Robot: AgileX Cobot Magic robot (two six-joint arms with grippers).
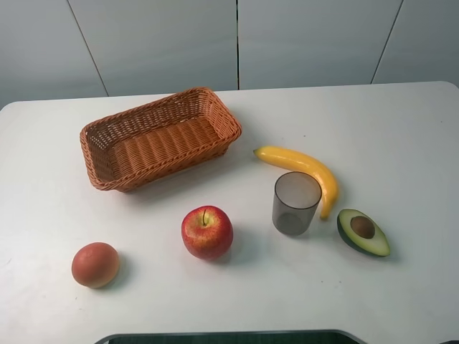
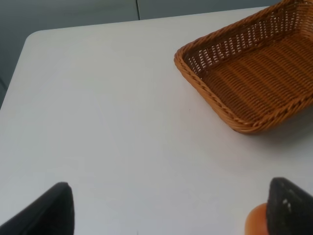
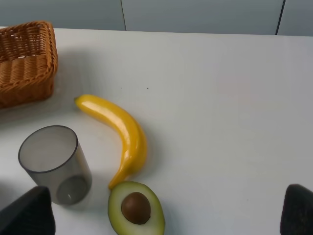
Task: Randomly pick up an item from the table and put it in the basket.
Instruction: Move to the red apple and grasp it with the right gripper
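Note:
The red apple (image 1: 207,231) with yellowish streaks stands stem-up on the white table (image 1: 401,136), in front of the woven basket (image 1: 161,143), which holds nothing. The apple shows in neither wrist view. No arm shows in the exterior high view. My left gripper (image 2: 171,210) is open, its dark fingertips (image 2: 54,210) wide apart over bare table, with the basket (image 2: 254,73) ahead of it. My right gripper (image 3: 164,215) is open, its fingertips (image 3: 29,213) wide apart near the cup and avocado, with a corner of the basket (image 3: 24,63) beyond them.
A dull orange-brown round fruit (image 1: 95,264) lies at the front left and also shows beside a left finger (image 2: 254,223). A grey translucent cup (image 1: 295,203), a yellow banana (image 1: 305,168) and an avocado half (image 1: 363,231) lie right of the apple.

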